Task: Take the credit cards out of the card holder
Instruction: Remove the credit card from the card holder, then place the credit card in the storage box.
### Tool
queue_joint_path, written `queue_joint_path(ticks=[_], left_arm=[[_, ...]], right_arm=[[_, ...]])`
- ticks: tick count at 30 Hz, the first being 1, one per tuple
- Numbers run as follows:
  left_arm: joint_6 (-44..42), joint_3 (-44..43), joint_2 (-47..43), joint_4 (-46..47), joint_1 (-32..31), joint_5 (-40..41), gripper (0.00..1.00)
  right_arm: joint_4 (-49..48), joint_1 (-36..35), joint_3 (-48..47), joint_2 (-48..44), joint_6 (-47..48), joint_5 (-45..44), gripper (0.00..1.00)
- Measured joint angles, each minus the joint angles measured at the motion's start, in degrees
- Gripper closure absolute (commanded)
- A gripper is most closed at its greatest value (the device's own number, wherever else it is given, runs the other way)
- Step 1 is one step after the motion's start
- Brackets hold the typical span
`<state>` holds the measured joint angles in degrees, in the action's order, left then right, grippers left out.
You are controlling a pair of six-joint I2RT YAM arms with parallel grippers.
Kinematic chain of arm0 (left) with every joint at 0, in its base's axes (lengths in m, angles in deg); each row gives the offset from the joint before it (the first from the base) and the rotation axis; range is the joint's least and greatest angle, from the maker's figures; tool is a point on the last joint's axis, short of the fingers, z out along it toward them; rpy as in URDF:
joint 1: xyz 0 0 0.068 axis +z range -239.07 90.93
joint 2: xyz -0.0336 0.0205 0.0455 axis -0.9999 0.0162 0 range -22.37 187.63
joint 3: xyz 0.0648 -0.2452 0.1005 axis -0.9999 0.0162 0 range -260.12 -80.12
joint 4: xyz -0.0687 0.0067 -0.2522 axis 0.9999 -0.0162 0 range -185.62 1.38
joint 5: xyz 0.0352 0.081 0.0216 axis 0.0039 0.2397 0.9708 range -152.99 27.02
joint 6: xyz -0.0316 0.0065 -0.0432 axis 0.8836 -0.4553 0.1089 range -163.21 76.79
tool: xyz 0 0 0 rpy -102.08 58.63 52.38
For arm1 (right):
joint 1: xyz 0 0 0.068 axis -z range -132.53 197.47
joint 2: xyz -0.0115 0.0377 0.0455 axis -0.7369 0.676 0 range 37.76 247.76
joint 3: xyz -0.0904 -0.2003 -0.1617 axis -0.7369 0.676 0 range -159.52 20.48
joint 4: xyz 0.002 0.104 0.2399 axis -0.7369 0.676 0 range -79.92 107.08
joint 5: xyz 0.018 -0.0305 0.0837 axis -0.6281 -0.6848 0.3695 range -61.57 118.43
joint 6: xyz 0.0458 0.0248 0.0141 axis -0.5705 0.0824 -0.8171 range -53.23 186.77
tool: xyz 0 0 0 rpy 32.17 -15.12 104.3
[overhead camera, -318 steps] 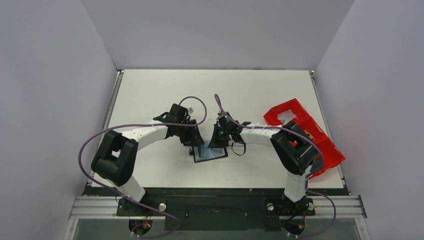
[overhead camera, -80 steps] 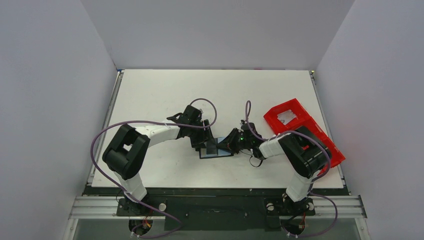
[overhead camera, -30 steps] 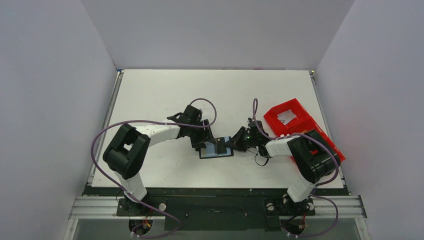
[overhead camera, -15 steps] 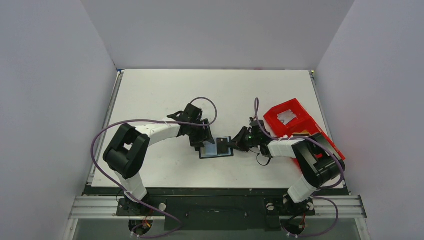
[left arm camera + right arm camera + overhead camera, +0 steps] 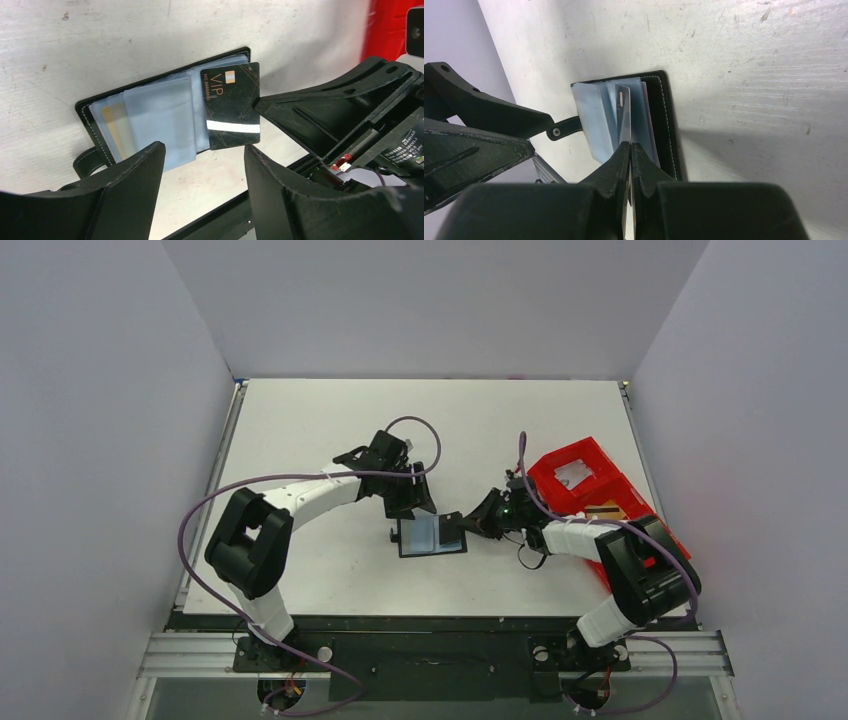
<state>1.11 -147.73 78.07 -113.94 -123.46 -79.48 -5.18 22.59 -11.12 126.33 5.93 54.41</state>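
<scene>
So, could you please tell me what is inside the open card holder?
The card holder holds blue-grey sleeves, with a gold card showing through one. A black VIP card sticks out its edge, pinched by the right gripper. Any cards beneath the sleeves are covered.

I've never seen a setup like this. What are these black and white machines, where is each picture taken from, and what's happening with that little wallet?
These are two robot arms bolted at the near edge of a white table. The wide picture comes from a camera fixed above and behind them. The two close-ups come from small cameras on the arms' wrists, so each shows its own tool.

On the table lies an open card holder, black outside with clear blue-grey sleeves, and at the right stands a red tray.

The right tool is shut on a black VIP card that sticks partway out of the holder. The left tool hovers open near the holder, holding nothing. A yellowish card sits in one of the sleeves.
</scene>
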Motion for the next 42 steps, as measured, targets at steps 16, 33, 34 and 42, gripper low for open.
queue_joint_path(ticks=[16,33,34,42], left_arm=[[5.8,2.5,0.0,8.4,5.2,-13.3,0.49],[20.9,10.7,1.5,33.0,5.9,-24.7,0.54],[22.0,11.0,1.8,34.9,5.9,-25.1,0.57],[29.1,13.4,2.7,45.4,6.0,-27.5,0.96]], right_arm=[[0.8,2.9,-1.6,-6.6,-2.8,3.1,1.0],[-1.7,3.6,-3.5,-8.8,-8.7,7.1,1.0],[-2.0,3.6,-3.5,-8.8,-9.0,7.3,1.0],[-2.8,3.6,-3.5,-9.3,-10.3,7.8,1.0]])
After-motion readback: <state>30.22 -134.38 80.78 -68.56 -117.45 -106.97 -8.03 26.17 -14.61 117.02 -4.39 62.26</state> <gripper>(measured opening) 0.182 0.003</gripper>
